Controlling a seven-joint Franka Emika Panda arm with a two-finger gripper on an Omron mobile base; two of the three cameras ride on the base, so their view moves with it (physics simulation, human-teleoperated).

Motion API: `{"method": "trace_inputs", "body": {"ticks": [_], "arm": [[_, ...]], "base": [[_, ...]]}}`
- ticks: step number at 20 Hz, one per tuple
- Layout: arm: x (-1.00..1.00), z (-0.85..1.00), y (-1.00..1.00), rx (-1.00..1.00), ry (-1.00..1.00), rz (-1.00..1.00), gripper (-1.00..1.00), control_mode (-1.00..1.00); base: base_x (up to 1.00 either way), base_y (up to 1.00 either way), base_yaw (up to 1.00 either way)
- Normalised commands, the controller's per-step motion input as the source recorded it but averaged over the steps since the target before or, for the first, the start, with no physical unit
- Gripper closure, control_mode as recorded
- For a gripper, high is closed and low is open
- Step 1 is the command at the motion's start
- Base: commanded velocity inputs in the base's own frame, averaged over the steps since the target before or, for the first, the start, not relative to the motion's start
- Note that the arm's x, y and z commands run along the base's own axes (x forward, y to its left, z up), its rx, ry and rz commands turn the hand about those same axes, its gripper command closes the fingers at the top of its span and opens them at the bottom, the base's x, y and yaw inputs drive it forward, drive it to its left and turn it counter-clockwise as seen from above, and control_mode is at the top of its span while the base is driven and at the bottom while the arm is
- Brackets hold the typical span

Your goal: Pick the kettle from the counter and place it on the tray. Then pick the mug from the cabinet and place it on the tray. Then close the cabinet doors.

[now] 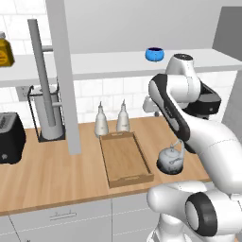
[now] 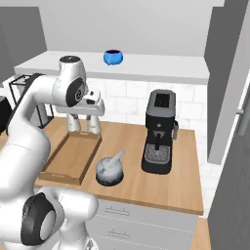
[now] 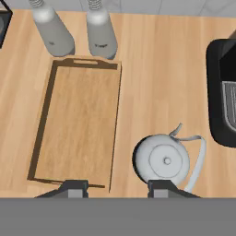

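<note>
The silver-grey kettle point(image 1: 171, 159) point(image 2: 110, 171) point(image 3: 162, 160) stands on the wooden counter point(image 1: 42, 175) just right of the tray point(image 1: 124, 158) point(image 2: 72, 155) point(image 3: 115, 120), which has nothing on it. My gripper point(image 3: 117, 189) point(image 2: 90, 113) hangs well above the counter, pointing down, open with nothing between its fingers. One fingertip point(image 3: 161, 188) lies beside the kettle in the hand view. The blue mug point(image 1: 154, 54) point(image 2: 113, 57) sits on the white shelf point(image 1: 108, 64) of the cabinet. Both cabinet doors point(image 1: 64, 71) point(image 2: 229, 97) stand open.
Two pale bottles point(image 1: 101, 123) point(image 1: 123, 120) stand behind the tray's far end. A black coffee machine point(image 2: 158, 132) point(image 3: 223, 92) is right of the kettle. A black toaster point(image 1: 9, 137) and a wire rack point(image 1: 33, 104) sit at the left. An orange jar point(image 1: 4, 52) is on the shelf.
</note>
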Motion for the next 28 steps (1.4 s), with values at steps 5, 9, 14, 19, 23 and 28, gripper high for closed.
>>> {"method": "trace_inputs", "body": {"ticks": [5, 9, 14, 19, 23, 28], "arm": [[-0.16, -0.33, -0.50, 0.06, -0.04, 0.00, -1.00, -1.00], [-0.16, -0.39, -1.00, 0.34, -0.05, 0.00, -1.00, -1.00], [-0.01, -0.25, -0.74, 0.28, -0.01, 0.01, -1.00, -1.00], [0.07, -0.63, -0.65, 0.21, 0.04, 0.00, -1.00, -1.00], [0.19, -0.71, -0.37, 0.17, 0.09, 0.00, -1.00, -1.00], [0.43, -0.45, 0.09, 0.12, 0.07, 0.00, -1.00, -1.00]], "base": [[0.00, 0.00, 0.00], [0.00, 0.00, 0.00], [0.00, 0.00, 0.00], [0.00, 0.00, 0.00], [0.00, 0.00, 0.00], [0.00, 0.00, 0.00]]}}
